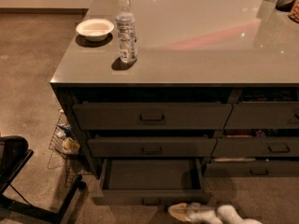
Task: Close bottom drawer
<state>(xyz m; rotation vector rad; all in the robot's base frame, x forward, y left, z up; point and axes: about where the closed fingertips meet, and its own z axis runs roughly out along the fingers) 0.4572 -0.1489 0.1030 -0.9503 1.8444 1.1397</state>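
Observation:
The bottom drawer (152,177) is the lowest of three wide dark grey drawers in the left stack of the counter. It stands pulled out, and its dark box interior shows. Its flat front (117,197) carries a small dark pull handle (150,201). My gripper (187,213) is pale and lies at the bottom edge of the view, just in front of the drawer front and right of its handle. The two wide drawers above it are pushed in.
A grey counter top (196,55) holds a water bottle (126,31) and a white bowl (95,29). Similarly wide drawers (261,146) form the right stack. A wire rack (65,141) stands left of the cabinet. A black chair base (18,181) sits at the lower left.

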